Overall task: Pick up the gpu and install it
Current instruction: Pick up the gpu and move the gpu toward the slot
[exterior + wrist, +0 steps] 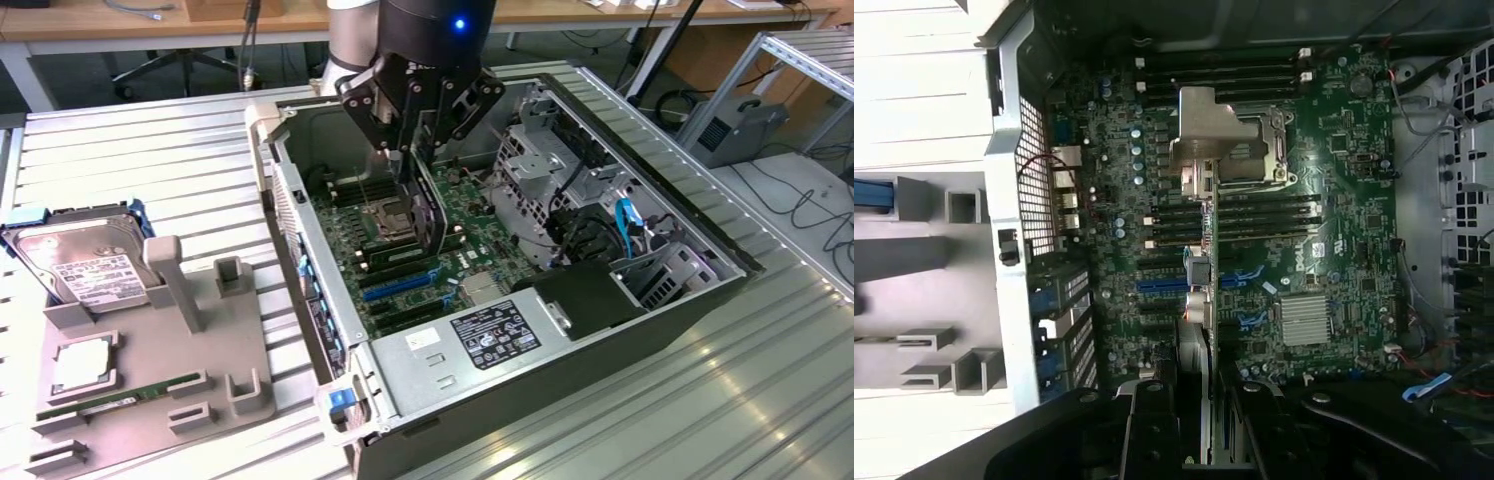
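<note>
Gripper (pixel 411 168) jaws clamped on gpu (pixel 430 215). Card hangs upright, edge-on, inside open PC case (pixel 287 200) over motherboard (pixel 1334 230), by CPU socket. Black shroud, silver bracket at far end.

Black gripper (pixel 411 160); black gpu (pixel 430 218) in its grasp; green motherboard (pixel 474 225) beneath it, with blue slots (pixel 398 286); silver, blue-framed hard drive (pixel 74 262) well aside; silvery ribbed table (pixel 134 150) all round.
</note>
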`<state>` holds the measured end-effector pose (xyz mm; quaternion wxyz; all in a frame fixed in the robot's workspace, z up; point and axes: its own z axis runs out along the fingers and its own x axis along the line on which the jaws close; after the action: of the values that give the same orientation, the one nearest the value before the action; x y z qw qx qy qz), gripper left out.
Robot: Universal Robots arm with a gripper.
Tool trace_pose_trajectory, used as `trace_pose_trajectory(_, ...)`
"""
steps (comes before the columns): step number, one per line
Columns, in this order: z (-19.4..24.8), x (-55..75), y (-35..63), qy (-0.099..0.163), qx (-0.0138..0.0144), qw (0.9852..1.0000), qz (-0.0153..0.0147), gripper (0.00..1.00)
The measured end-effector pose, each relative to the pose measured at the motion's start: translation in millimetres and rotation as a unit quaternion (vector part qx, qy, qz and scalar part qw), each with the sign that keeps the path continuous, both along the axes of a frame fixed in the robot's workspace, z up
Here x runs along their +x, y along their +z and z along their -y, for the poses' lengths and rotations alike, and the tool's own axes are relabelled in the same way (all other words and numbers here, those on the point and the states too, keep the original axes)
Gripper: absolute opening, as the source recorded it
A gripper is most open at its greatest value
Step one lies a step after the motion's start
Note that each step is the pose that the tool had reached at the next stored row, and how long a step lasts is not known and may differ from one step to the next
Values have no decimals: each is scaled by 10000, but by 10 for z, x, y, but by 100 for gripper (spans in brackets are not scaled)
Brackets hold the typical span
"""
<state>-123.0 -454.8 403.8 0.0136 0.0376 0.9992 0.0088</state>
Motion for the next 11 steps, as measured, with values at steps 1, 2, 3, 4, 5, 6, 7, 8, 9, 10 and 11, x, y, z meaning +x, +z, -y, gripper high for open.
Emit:
trace_pose_trajectory(1, 0, 11, -3, 0, -2, 10000, 0, 26)
trace_pose_trajectory(2, 0, 22, -6, 0, -3, 10000, 0, 26)
trace_pose_trajectory(3, 0, 28, -8, 0, -3, 10000, 0, 26)
trace_pose_trajectory(4, 0, 35, -10, 0, -4, 10000, 0, 26)
trace_pose_trajectory(5, 0, 40, -11, 0, -4, 10000, 0, 26)
trace_pose_trajectory(6, 0, 46, -12, 0, -5, 10000, 0, 26)
trace_pose_trajectory(7, 0, 51, -14, 0, -5, 10000, 0, 26)
trace_pose_trajectory(8, 0, 57, -15, 0, -6, 10000, 0, 26)
trace_pose_trajectory(9, 0, 64, -17, 0, -7, 10000, 0, 26)
trace_pose_trajectory(10, 0, 69, -18, 0, -7, 10000, 0, 26)
trace_pose_trajectory(11, 0, 74, -19, 0, -8, 10000, 0, 26)
